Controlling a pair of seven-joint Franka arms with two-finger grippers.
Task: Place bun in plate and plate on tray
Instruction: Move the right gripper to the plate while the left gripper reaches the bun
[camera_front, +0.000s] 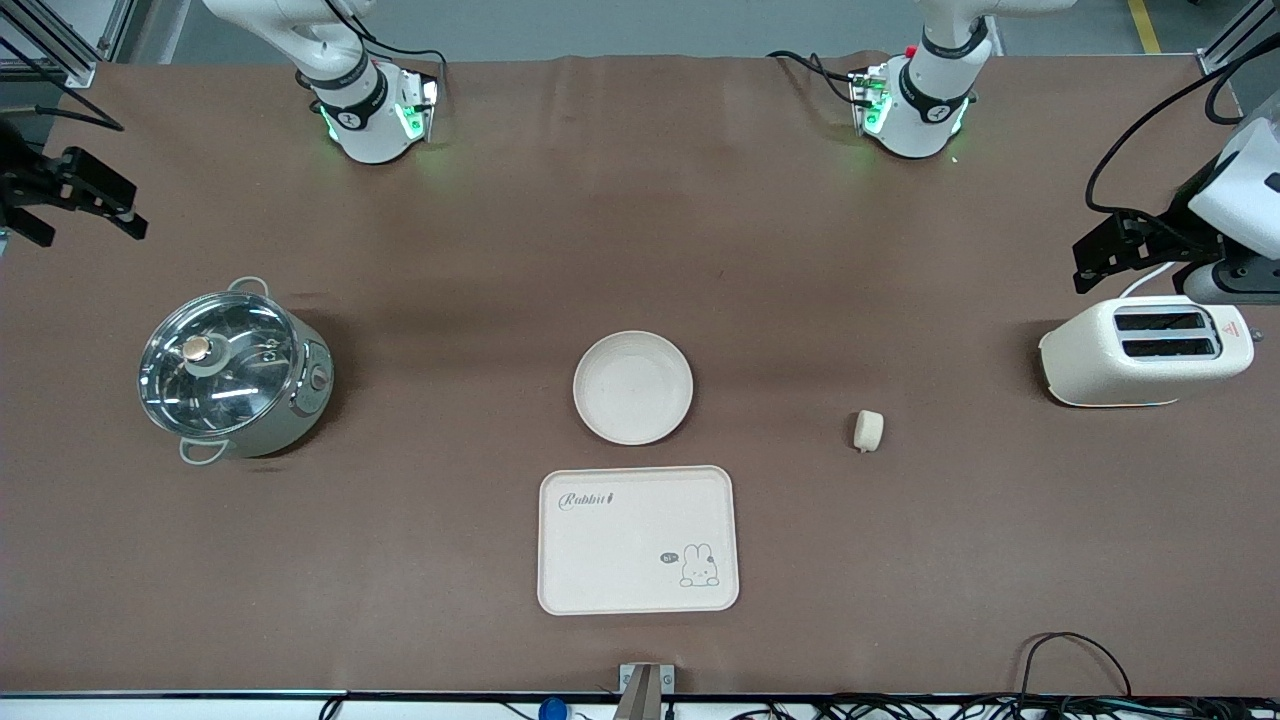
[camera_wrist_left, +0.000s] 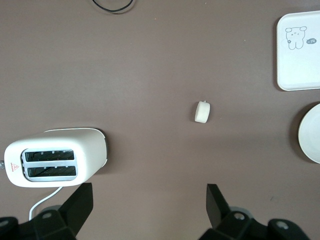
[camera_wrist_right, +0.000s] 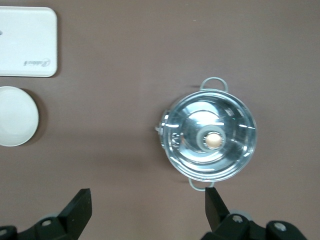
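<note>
Both arms waited high, jaws wide and empty: our left gripper (camera_wrist_left: 147, 210) above the toaster (camera_front: 1145, 350), right gripper (camera_wrist_right: 147, 212) above the pot (camera_front: 235, 375). The bun (camera_front: 868, 430) lay on the tabletop (camera_front: 450, 250), between plate (camera_front: 633, 387) and toaster; the tray (camera_front: 638, 540) lay nearer the camera. We judged a straight descent with the left gripper, pinching the bun's narrow sides gently, best.

Brown-covered table (camera_front: 640, 250), grey floor along its robot-side edge.

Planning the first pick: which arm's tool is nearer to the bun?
Left. The left tool hangs open above the toaster, toward the bun's end; the right tool waits open near the pot.
</note>
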